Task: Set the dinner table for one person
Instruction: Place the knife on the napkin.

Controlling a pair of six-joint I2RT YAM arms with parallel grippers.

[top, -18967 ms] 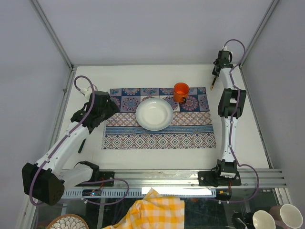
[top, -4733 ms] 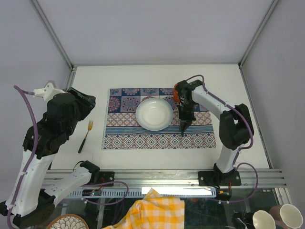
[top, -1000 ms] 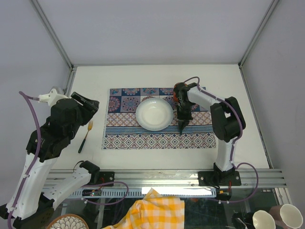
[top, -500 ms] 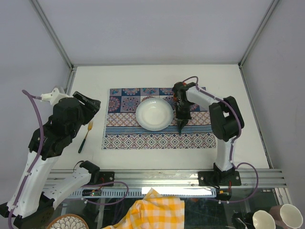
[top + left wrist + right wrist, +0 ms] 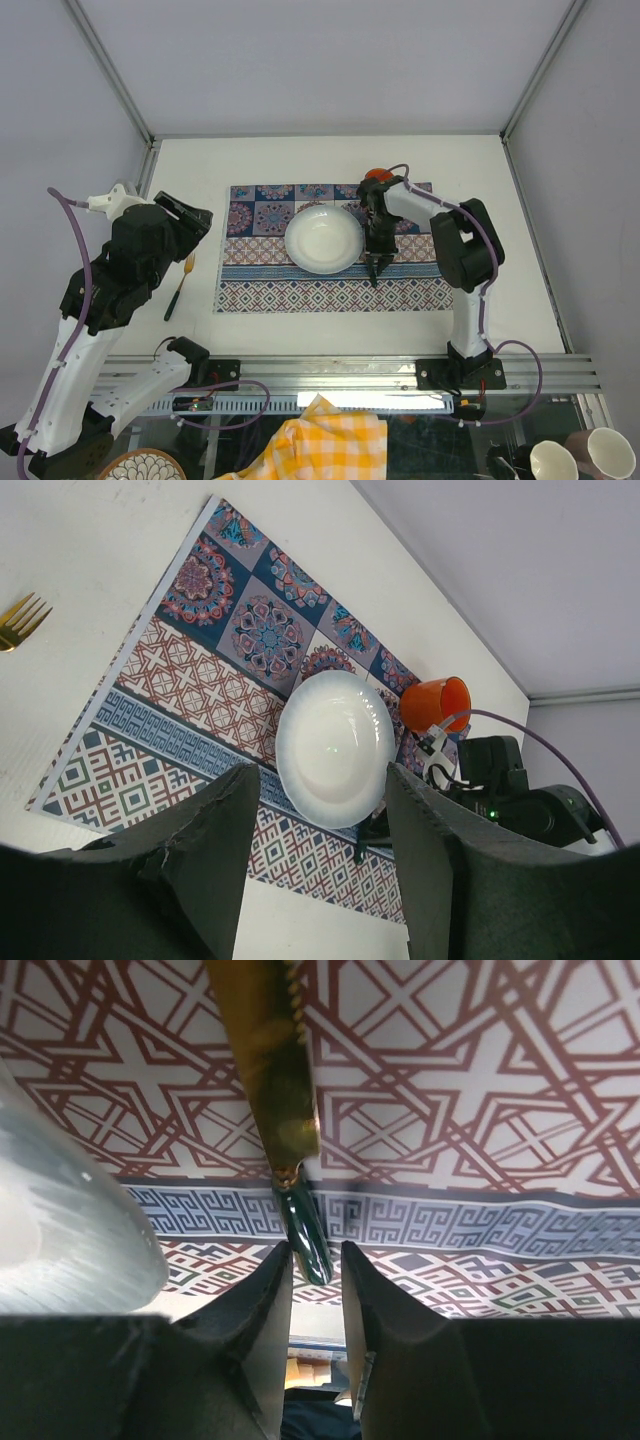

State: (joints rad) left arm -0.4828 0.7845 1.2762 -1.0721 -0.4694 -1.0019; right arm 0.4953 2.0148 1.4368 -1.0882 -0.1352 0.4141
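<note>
The desk [image 5: 300,160], a plain white top edged by aluminium rails [image 5: 330,372], carries a tile-print placemat [image 5: 330,295] at its middle. A white plate [image 5: 323,240] sits on the placemat's centre. An orange cup [image 5: 435,702] stands at the far right corner of the placemat; from above, the right arm crosses it and hides most of it. The right gripper [image 5: 374,262] is low over the placemat, just right of the plate. In its wrist view a knife [image 5: 278,1100] with a gold blade and dark green handle lies on the pattern, its handle end between the fingers [image 5: 262,1305]. These are narrowly parted; whether they press the handle cannot be told. The plate rim is close on one side of the knife. The left gripper [image 5: 195,215] is raised above the desk's left side, fingers [image 5: 215,820] spread wide with nothing between them. A gold fork [image 5: 178,287] with a dark handle lies on the bare desk just left of the placemat. Off the desk, near the bases, are a yellow checked cloth [image 5: 320,435], pale cups [image 5: 550,462] and a patterned bowl [image 5: 140,466].
</note>
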